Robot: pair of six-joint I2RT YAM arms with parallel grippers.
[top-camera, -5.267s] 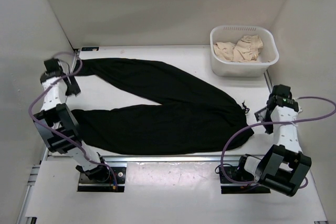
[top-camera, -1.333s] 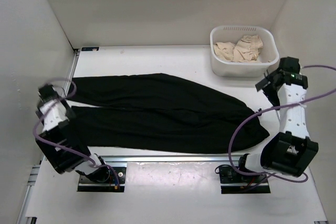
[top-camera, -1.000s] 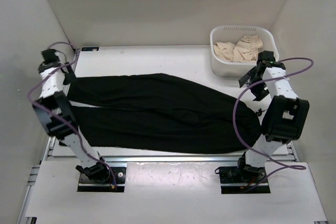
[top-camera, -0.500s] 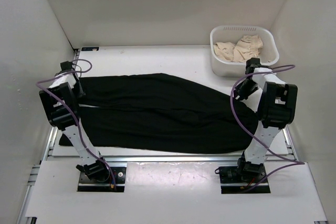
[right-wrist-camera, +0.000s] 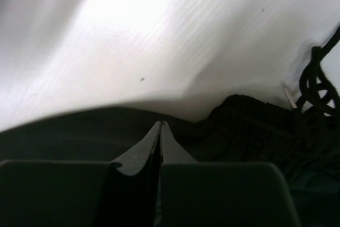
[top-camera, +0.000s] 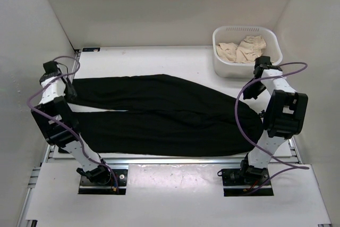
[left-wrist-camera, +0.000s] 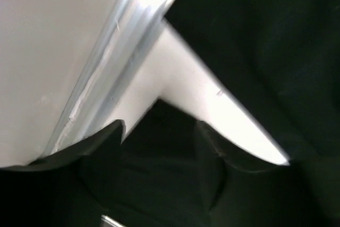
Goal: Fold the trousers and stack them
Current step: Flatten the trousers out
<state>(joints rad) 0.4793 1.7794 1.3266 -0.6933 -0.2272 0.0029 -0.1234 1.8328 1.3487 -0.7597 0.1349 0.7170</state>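
The black trousers [top-camera: 159, 115] lie flat on the table, both legs pointing left and the waist to the right. My left gripper [top-camera: 68, 93] hovers above the cuff end of the far leg. In the left wrist view its fingers [left-wrist-camera: 210, 142] stand apart, open, with black cloth [left-wrist-camera: 159, 115] lying between them. My right gripper [top-camera: 248, 93] is at the far edge of the waist. In the right wrist view it [right-wrist-camera: 160, 124] is shut, tips pressed together over the dark fabric [right-wrist-camera: 249, 126], with no cloth visibly pinched. A black drawstring [right-wrist-camera: 316, 78] lies to the right.
A white basket [top-camera: 220, 59] holding beige clothes [top-camera: 244, 49] stands at the back right, just behind the right arm. A metal rail [left-wrist-camera: 114, 62] and the side wall run close beside the left gripper. Walls enclose the table on three sides.
The far leg now lies close alongside the near one. Over the last half second the left gripper slid left toward the cuff end, and the right arm shifted slightly right by the waist.
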